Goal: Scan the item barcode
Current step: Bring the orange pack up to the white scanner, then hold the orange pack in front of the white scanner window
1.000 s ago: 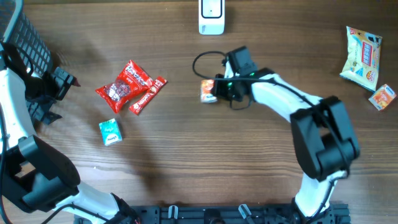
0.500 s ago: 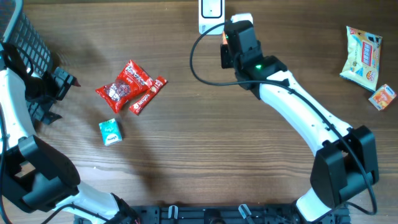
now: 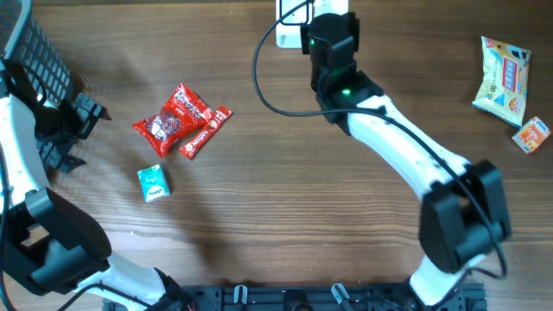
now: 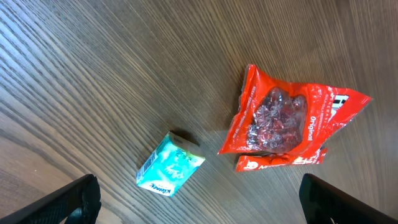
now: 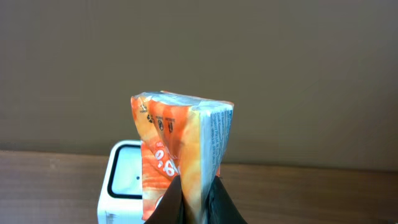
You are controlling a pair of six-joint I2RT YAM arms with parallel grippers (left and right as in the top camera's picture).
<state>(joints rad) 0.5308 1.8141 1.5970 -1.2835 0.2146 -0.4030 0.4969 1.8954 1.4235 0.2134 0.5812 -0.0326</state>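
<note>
Furniture: dark brown wood-grain table top [image 3: 285, 216], grain running left to right, fills overhead view. Light: soft, even; pale sheen on boards at upper left. Behind far table edge: plain grey-brown matte wall [image 5: 298, 62].

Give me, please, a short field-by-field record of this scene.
right gripper: shut on orange pack, held upright before scanner
left gripper: open, holding nothing
table left: red bag overlapping red stick; teal pack apart
table right: yellow bag, small packet
</note>
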